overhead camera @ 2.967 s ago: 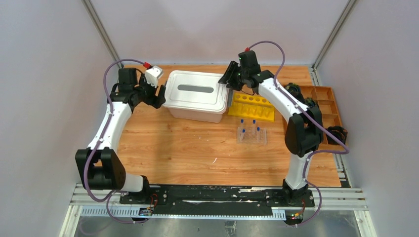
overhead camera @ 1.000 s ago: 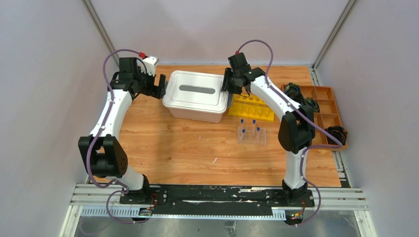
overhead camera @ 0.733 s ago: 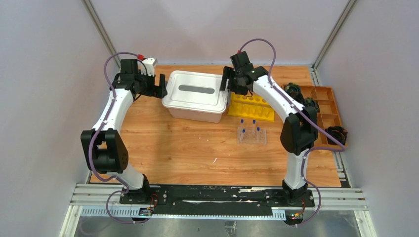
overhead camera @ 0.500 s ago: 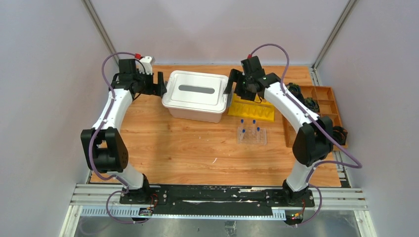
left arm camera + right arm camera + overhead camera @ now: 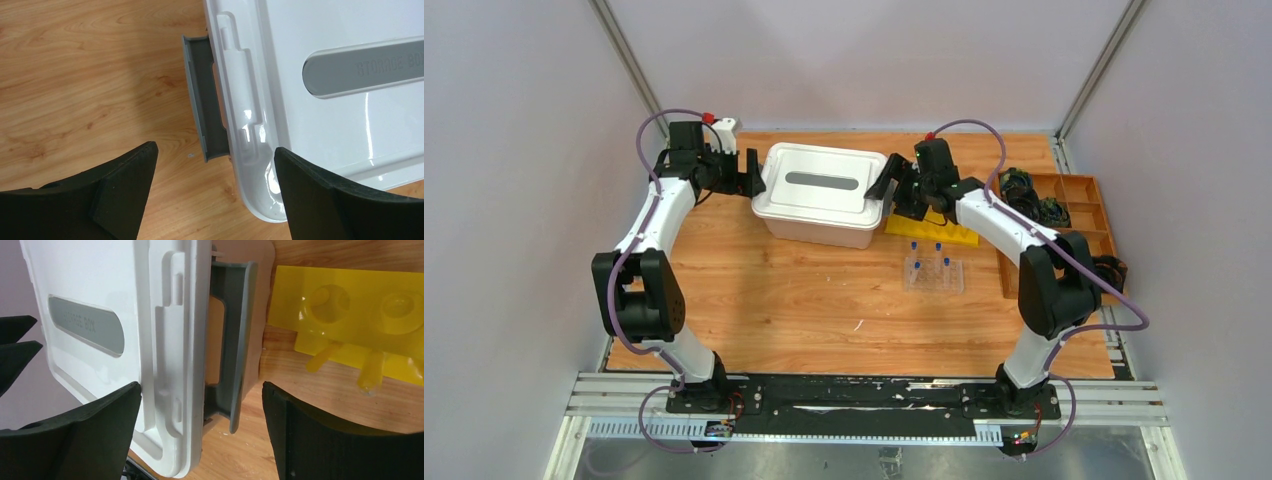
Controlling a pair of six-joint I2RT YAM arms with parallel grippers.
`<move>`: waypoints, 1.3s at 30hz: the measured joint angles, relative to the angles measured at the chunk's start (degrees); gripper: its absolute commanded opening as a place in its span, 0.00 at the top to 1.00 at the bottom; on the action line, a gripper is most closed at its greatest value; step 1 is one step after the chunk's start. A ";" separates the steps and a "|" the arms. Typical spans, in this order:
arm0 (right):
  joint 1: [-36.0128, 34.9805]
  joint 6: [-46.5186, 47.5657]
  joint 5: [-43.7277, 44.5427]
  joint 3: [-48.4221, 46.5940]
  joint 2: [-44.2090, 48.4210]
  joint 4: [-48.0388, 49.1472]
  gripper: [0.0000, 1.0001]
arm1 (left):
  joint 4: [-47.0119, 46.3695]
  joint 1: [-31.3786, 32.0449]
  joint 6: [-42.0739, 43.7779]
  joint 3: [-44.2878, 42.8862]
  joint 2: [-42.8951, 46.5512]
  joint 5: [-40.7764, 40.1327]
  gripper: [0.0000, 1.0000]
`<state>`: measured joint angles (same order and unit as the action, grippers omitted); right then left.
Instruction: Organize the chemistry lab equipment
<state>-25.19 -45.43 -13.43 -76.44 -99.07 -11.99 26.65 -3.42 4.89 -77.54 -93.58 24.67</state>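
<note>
In the top view the clear tube rack (image 5: 933, 274) sits right of centre on the wooden table (image 5: 774, 300), with four small blue-capped tubes (image 5: 938, 247) standing upright in it. It lies below and slightly right of the right gripper (image 5: 890, 186), apart from it, and well away from the left gripper (image 5: 749, 173) at upper left. Neither wrist view shows the rack.

Both grippers hang at the two short ends of a white storage box (image 5: 822, 195) in the upper middle of the frame, and both have their jaws spread wide with nothing held. In the left wrist view the left gripper (image 5: 214, 155) straddles a grey latch (image 5: 204, 120) on the box's end. In the right wrist view the right gripper (image 5: 200, 390) straddles the other grey latch (image 5: 235, 340). Whether any finger touches a latch cannot be told.

A yellow rack (image 5: 350, 315) lies just beside the box, between it and the clear rack. An orange tray (image 5: 1089, 212) sits at the table's right edge, its dark contents too small to make out
</note>
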 measured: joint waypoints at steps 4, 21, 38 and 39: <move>1.27 -3.34 -2.64 3.56 -0.55 7.65 0.07 | 0.02 0.00 0.50 0.00 0.02 0.02 0.10; 2.12 -9.79 -6.97 7.82 -2.71 22.23 0.35 | 2.36 0.00 3.32 0.00 0.07 0.92 0.12; -3.06 2.84 8.61 -9.75 -5.95 -3.87 0.46 | 5.79 -0.68 4.74 -2.19 0.20 3.06 0.05; -3.28 3.39 9.46 -10.71 -6.29 -4.68 0.46 | 6.08 -1.05 4.66 -2.73 0.20 3.43 0.04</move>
<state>-28.47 -42.04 -3.97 -87.15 -105.36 -16.67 32.73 -4.47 9.54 -80.27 -93.38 28.10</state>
